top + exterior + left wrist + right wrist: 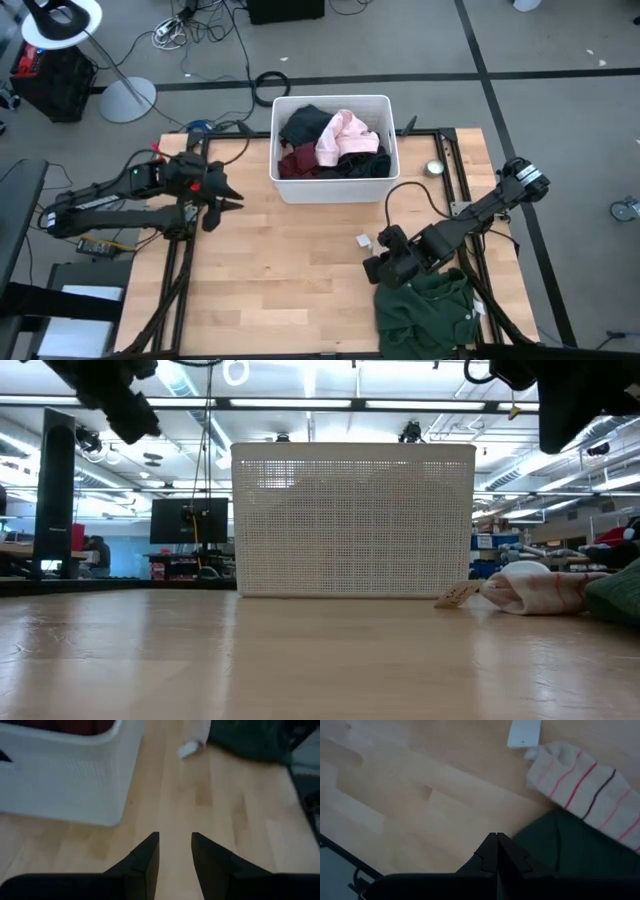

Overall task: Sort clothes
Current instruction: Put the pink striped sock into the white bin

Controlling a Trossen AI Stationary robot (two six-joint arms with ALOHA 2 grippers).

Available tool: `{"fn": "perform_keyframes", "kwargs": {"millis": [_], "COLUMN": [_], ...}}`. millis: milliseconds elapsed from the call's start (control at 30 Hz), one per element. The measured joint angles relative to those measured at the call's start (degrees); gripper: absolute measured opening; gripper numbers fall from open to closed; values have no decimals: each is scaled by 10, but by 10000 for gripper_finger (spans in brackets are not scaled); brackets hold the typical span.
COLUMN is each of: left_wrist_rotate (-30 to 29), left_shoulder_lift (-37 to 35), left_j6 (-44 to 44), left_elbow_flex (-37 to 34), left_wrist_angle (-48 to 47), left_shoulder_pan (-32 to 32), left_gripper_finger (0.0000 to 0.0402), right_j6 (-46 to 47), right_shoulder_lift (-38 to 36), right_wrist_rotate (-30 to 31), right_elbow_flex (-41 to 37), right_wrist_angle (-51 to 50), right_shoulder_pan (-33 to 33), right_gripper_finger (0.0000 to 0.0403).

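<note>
**Clothes split between bin and table, both arms off the cloth**

While the white bin (333, 185) stands at the far middle of the wooden table (290, 290), we see it holding most of the clothes: a pink piece (343, 135) on top toward its right, a black top (305, 125) at its far left, a maroon piece (298, 160) at its near left, and more dark fabric along its near right side. From table height the bin's perforated wall (352, 520) hides all of this.

The rest of the clothes lie at the near right of the table. A dark green top (425, 310) is heaped at the near right edge. Just beyond it, toward the bin, lies a small striped sock (580, 782), whitish with red and dark stripes, with a white tag (524, 732) beside it; in the right wrist view the sock touches the green cloth (570, 845).

The right gripper (378, 268) hangs at the left edge of the green top, and we see its fingers (487, 852) pressed together with nothing between them. The left gripper (228, 198) moves over the left part of the table, left of the bin, its fingers (147, 855) spread apart and empty, pointing across the bare wood toward the bin and the sock.

A small round tin (434, 168) sits on the table to the right of the bin.
</note>
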Motion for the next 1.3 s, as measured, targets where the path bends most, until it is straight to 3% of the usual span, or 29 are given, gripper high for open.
{"fn": "perform_keyframes", "kwargs": {"millis": [233,467,567,667,867,1100,1300], "left_wrist_rotate": [56,81,78,41,-43,-103,-203], "left_shoulder_lift": [-29,-64,-84,-98,-103,-104,-104], "left_j6": [-29,-74,-107,-119,-109,-117,-138], "left_elbow_flex": [-82,-208,-266,-304,-316,-296,-287], "left_wrist_angle": [275,362,476,549,514,466,457], "left_shoulder_pan": [-9,-33,-44,-52,-53,-65,-134], "left_gripper_finger": [119,119,119,119,119,119,119], "right_j6": [2,4,1,-7,-35,-155,-273], "right_shoulder_lift": [0,0,0,0,0,0,0], "right_wrist_rotate": [11,9,1,-7,-10,-12,-33], "right_elbow_flex": [0,0,0,0,0,0,0], "right_wrist_angle": [-1,-2,-15,-33,-57,-71,-88], "right_shoulder_pan": [2,1,1,-2,-11,-23,-37], "right_gripper_finger": [1,1,1,1,2,8,36]}}
